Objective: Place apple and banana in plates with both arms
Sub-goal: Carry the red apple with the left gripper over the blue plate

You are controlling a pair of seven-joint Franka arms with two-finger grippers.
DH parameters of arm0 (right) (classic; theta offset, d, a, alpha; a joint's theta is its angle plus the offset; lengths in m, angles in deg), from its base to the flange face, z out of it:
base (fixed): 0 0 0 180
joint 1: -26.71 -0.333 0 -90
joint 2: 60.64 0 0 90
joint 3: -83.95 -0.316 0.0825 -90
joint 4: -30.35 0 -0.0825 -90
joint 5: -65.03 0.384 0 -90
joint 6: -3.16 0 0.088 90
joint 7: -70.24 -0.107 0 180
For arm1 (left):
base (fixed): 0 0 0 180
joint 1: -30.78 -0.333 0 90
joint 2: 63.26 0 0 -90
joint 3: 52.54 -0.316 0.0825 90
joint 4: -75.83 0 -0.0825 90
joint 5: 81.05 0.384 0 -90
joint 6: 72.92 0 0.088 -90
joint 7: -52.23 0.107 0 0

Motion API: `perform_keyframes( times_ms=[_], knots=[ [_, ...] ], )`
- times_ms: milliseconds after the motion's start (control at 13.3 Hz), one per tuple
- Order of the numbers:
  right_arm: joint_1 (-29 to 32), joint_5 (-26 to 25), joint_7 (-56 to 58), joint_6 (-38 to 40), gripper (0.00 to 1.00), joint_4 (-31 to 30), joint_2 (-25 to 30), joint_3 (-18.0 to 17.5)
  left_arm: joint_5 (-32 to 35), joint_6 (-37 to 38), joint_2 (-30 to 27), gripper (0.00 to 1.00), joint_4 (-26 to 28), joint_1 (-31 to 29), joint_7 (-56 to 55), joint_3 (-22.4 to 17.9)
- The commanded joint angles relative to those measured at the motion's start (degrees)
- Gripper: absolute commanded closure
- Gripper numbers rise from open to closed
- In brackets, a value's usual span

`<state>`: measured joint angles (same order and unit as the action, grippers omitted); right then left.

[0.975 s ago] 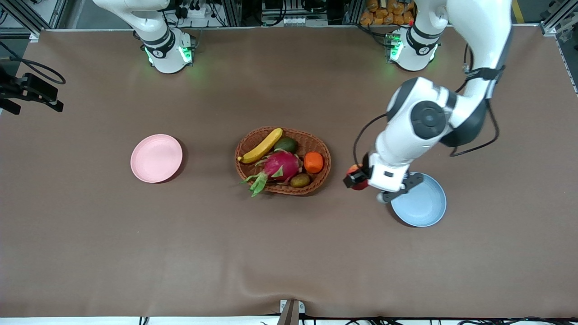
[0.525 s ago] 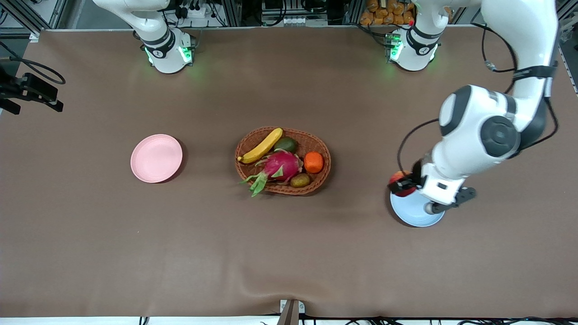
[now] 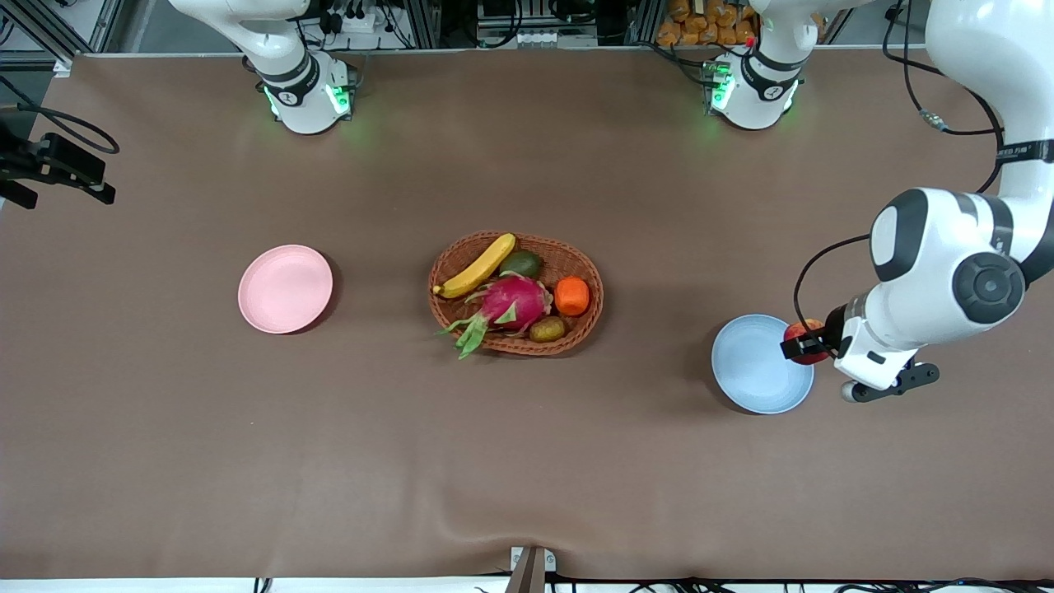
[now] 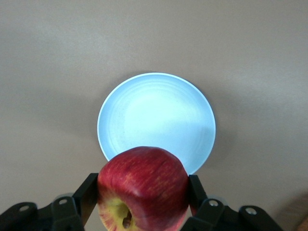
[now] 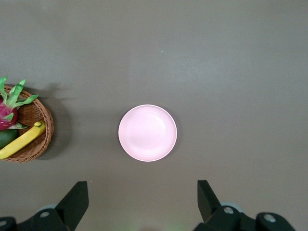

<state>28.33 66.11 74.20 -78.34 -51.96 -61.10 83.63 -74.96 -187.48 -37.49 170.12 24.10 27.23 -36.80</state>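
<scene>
if i let go now the apple (image 4: 142, 188) could clip the blue plate's (image 3: 753, 371) rim and roll off, since my left gripper (image 3: 803, 344), clenched on it, hangs over the plate's edge, not its middle. right gripper (image 5: 139, 202) waits spread wide above the pink plate (image 5: 147, 133); banana (image 3: 478, 265) sits in the wicker basket (image 3: 589, 317).

No text, label, brand or number can be read with certainty. A small light round mark is seen on the black band of each arm's base (image 3: 290, 97) (image 3: 771, 92), but its characters cannot be made out. A short line of tiny light lettering is seen on the black strap (image 3: 1023, 151) around the left arm's upper link, too small to be read. No writing is shown in either wrist view.
</scene>
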Motion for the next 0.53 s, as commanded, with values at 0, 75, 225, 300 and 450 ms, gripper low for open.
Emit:
perform_keyframes(
  times_ms=[0,75,225,300,450],
  knots=[
    [0.9,0.1,-0.7,0.4,0.00,0.2,0.0,-0.7,1.8,-3.7,2.9,1.00,-0.1,0.4,-0.1,0.5],
    [1.0,0.1,-0.7,0.5,0.00,0.2,0.0,-0.7,3.0,-5.6,4.3,1.00,-0.1,0.4,-0.1,0.4],
    [1.1,0.1,-0.7,0.5,0.00,0.2,0.0,-0.7,7.0,-8.9,6.9,1.00,-0.1,0.4,-0.6,0.4],
    [1.1,0.1,-0.7,0.5,0.00,0.2,0.0,-0.7,9.2,-10.1,8.0,1.00,-0.1,0.4,-0.7,0.4],
    [1.0,0.1,-0.7,0.5,0.00,0.2,0.0,-0.7,13.8,-10.5,9.7,1.00,-0.2,0.6,-0.9,0.4]
  ],
)
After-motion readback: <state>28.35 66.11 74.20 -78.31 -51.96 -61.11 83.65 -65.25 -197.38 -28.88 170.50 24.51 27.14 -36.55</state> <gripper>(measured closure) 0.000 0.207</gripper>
